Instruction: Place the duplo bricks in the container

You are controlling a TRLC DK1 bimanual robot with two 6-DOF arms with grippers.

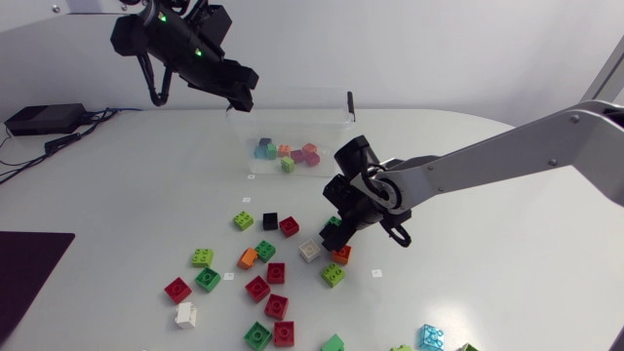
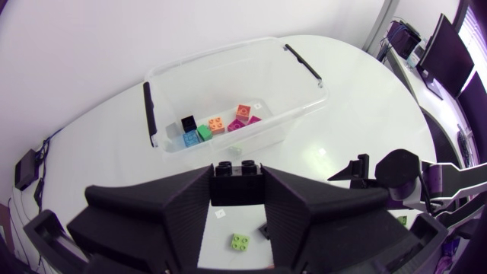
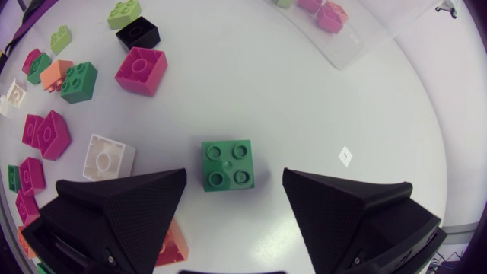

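The clear plastic container (image 1: 336,122) stands at the back of the table with several coloured bricks in it. My left gripper (image 1: 241,96) hangs above its left end, shut on a black duplo brick (image 2: 236,169); in the left wrist view the container (image 2: 228,57) lies just ahead of the fingers. My right gripper (image 1: 336,229) is low over the loose bricks in the middle of the table. It is open, with a green brick (image 3: 227,164) flat on the table between its fingers (image 3: 129,213), and neither finger touches it.
Several loose bricks lie around the right gripper: a white one (image 3: 106,156), a magenta one (image 3: 141,68), a black one (image 3: 139,30), an orange one (image 1: 342,254). More are scattered toward the front (image 1: 257,288). A dark mat (image 1: 29,258) sits at the front left.
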